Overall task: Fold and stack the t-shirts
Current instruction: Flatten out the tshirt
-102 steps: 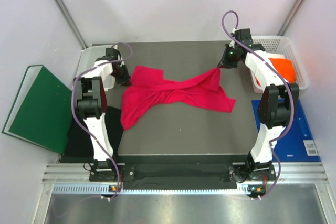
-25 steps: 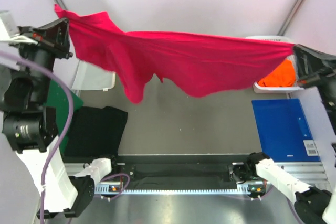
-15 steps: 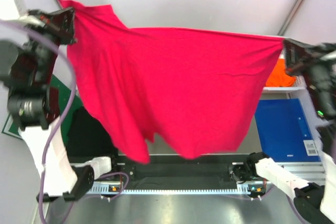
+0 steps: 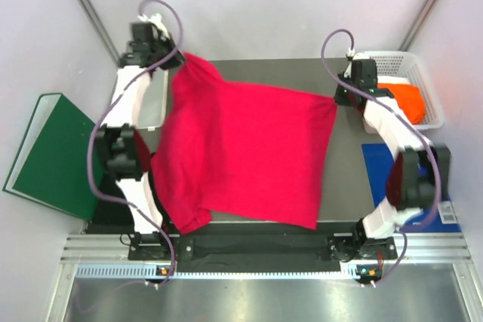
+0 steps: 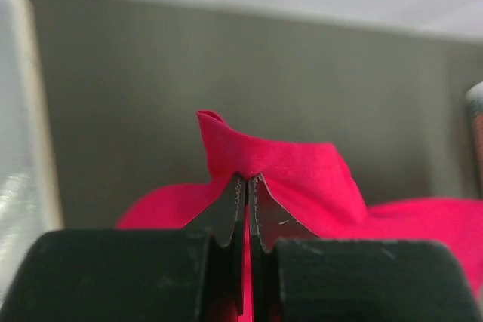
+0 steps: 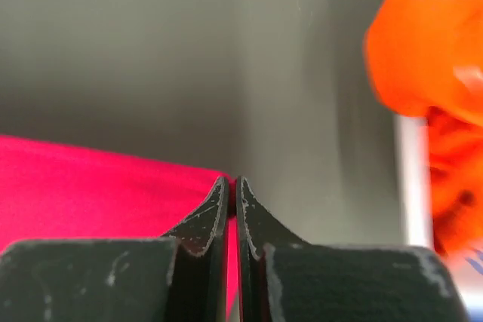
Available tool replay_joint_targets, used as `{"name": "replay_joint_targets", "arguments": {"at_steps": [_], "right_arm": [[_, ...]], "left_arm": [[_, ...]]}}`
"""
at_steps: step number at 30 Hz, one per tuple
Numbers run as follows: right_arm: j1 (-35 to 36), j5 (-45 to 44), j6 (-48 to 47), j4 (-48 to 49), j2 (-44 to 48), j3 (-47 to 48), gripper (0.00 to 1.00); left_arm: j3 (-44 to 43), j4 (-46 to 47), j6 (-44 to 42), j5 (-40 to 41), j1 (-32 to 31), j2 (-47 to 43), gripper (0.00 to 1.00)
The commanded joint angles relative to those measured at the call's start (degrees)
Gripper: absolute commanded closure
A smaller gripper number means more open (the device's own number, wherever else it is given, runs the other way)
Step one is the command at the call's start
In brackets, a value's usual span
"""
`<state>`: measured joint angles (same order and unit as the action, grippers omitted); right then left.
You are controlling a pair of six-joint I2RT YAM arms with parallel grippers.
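Our left claw is pressed together on a raised fold of the crimson-pink t-shirt. Our right claw is likewise shut on the cloth's edge. We cannot tell how much fabric sits between either pair of fingers, since the fingers cover it.

From above, the left claw holds one corner of the shirt at the far-left corner of the surface. The right claw holds another by the right edge, towards the far side. Between them the crimson-pink t-shirt lies spread over most of the surface, and a lobe reaches the near edge on the left.

The orange t-shirt sits in the white basket beyond the right edge, partly behind our right arm, and is only a blur in the right wrist view. The black t-shirt shows only as a dark sliver off the left edge. The blue board is largely covered by the arm.
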<state>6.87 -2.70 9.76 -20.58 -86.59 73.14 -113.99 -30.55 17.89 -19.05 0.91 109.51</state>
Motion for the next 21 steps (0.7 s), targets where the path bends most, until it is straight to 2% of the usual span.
{"name": "replay_joint_targets", "arguments": {"at_steps": [1, 2, 3, 8, 11, 14, 18, 21], "right_arm": [[-5.1, 8.8, 2.3, -1.0, -15.0, 13.6, 1.0], [-5.3, 8.6, 1.8, -2.7, -21.7, 17.0, 1.0], [-5.6, 8.6, 2.1, -3.5, -24.7, 22.3, 1.0], [-5.9, 9.6, 1.8, -6.8, -36.0, 34.9, 1.0], [-6.0, 8.3, 0.7, -12.6, -42.9, 50.0, 1.0], [-6.4, 8.7, 1.3, -15.6, -48.1, 57.9, 1.0], [-6.4, 8.7, 3.5, -13.9, -48.6, 56.9, 1.0], [-6.5, 8.8, 4.8, -12.3, -46.9, 53.7, 1.0]], "left_arm": [[-3.2, -0.6, -0.2, 0.1, -3.6, 8.7, 1.0], [-5.8, -1.4, 0.3, 0.8, -4.0, 13.3, 1.0], [-7.1, -2.1, 1.8, 1.1, -4.0, 15.4, 1.0], [-18.9, -6.6, 4.2, 4.7, -3.9, 26.1, 1.0], [-22.7, -6.1, 6.8, 6.1, -3.5, 27.9, 1.0], [-23.7, -4.4, 10.3, 8.9, -3.1, 27.9, 1.0], [-27.9, -4.2, 13.1, 11.5, -2.4, 29.1, 1.0], [-29.3, -3.1, 13.8, 9.5, -1.6, 29.1, 1.0]]}}
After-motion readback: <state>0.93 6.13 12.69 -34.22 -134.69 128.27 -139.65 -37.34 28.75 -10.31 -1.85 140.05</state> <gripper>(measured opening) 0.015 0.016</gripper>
